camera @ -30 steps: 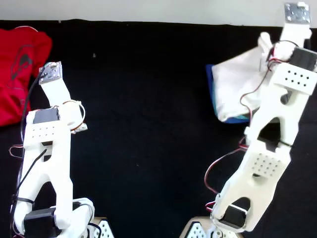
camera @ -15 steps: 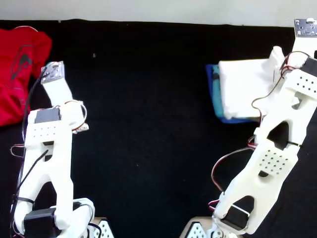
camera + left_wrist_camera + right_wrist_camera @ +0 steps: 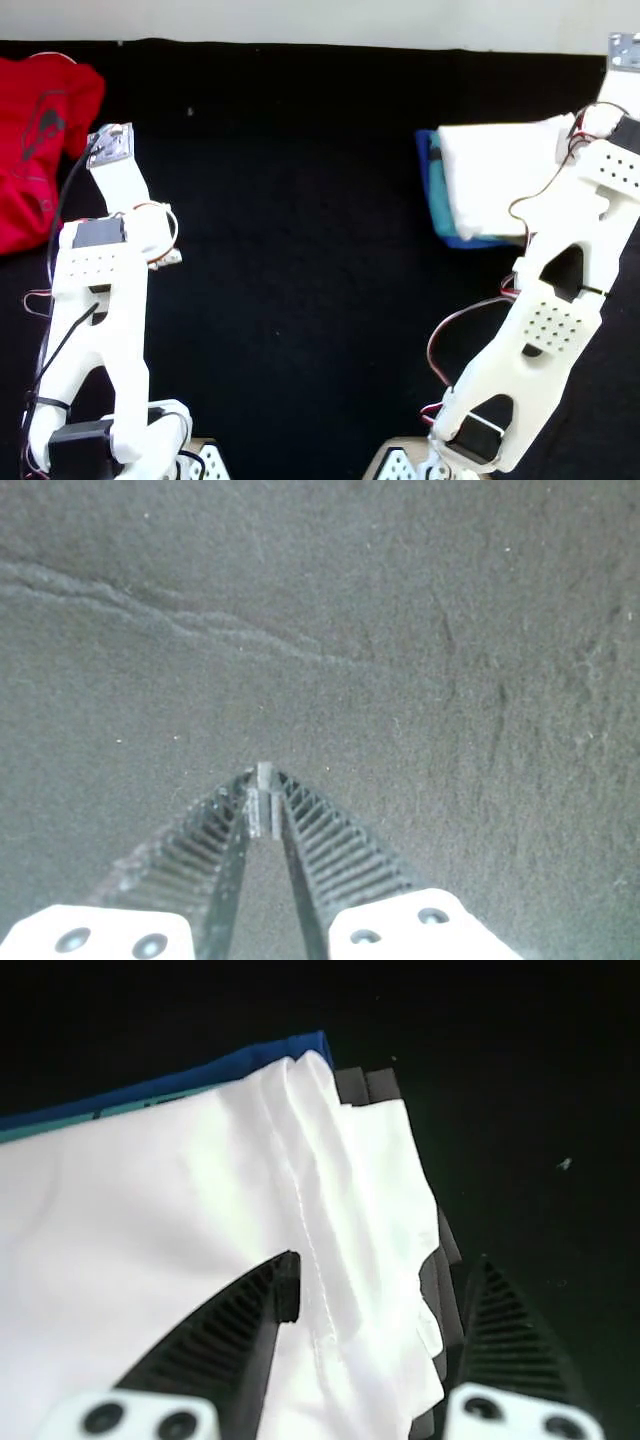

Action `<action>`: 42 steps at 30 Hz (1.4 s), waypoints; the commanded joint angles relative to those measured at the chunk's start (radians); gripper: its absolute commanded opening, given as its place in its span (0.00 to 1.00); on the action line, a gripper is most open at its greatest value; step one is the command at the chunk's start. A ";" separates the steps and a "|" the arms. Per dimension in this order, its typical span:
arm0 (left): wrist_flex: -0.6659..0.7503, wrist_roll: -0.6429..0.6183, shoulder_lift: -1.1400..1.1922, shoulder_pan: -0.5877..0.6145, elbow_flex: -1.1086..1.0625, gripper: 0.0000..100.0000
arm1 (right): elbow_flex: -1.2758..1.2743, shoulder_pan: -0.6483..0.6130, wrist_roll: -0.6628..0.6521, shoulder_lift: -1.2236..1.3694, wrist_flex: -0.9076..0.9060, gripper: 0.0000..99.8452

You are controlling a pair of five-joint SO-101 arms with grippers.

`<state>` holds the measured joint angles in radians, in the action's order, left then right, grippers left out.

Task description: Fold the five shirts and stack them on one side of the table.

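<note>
High view: folded white shirt (image 3: pixel 495 180) is stacked on a blue shirt (image 3: pixel 425 170) at 2 o'clock on the desk (image 3: pixel 300 200); red shirt (image 3: pixel 40 130) is left crumpled at 10 o'clock. Cloth is judged light, limp and slip-prone, best pinched at hem corners. Right jaws are seen apart over the white hem, left jaws together and empty. No legible print is found.

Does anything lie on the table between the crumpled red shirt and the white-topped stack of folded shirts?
Nothing visible: bare black tablecloth separates the crumpled red shirt from the stack of folded shirts. The left arm stands beside the red shirt.
</note>
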<state>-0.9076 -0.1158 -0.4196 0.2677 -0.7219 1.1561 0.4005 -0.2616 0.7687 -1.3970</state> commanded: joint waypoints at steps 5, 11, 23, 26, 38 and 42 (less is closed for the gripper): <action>0.011 0.002 -0.033 -0.007 0.007 0.01 | 0.225 -0.062 0.133 -0.013 -0.021 0.02; 0.011 0.002 -0.033 -0.007 0.010 0.01 | 0.162 -0.054 0.098 -0.008 -0.056 0.01; 0.017 0.002 -0.033 -0.007 0.013 0.01 | -0.214 0.101 0.011 -0.008 0.051 0.01; 0.017 0.002 -0.033 -0.007 0.013 0.01 | -0.243 0.124 0.012 -0.010 0.081 0.01; 0.005 0.037 -0.025 0.019 0.047 0.01 | 0.021 0.028 0.014 -0.131 -0.071 0.02; -0.112 0.071 0.024 0.090 0.209 0.01 | 0.189 -0.018 0.086 -0.186 -0.205 0.09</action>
<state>-0.9551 -0.0775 -0.4166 0.3122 -0.6467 1.2098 0.4250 -0.2309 0.6859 -1.5228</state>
